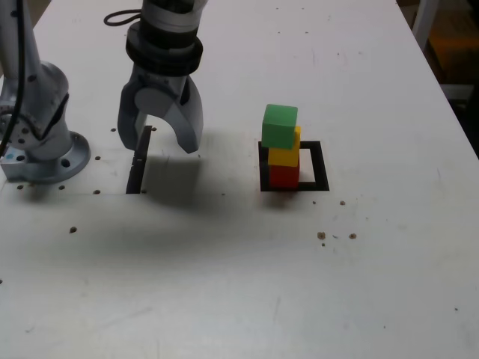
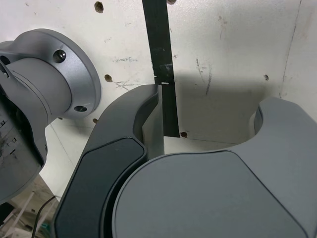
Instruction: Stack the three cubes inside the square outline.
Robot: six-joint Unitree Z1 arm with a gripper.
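"Where are the cubes?"

"Stacked in the exterior view: the red cube (image 1: 284, 176) at the bottom, the yellow cube (image 1: 284, 156) on it, the green cube (image 1: 279, 127) on top. The red one sits toward the left of the square outline (image 1: 321, 166); I can't tell from this angle whether it covers any of the black border."

"And the jaws?"

"Apart, with nothing between them, above the bench (image 1: 224, 284) near the black bar (image 1: 137, 168), well away from the stack."

"So it's finished?"

"I'd judge so, bar leaving it alone. The green cube looks shifted toward the exterior view's left over the yellow one, so the top is the weak point."

"What would bring it down?"

"A low sweep of the arm (image 2: 213, 198) back that way, catching green with a fingertip. A knock to the bench might do it too, if that overhang is as large as it looks. Any attempt to straighten green could shove yellow off red."

"Then keep clear of it."
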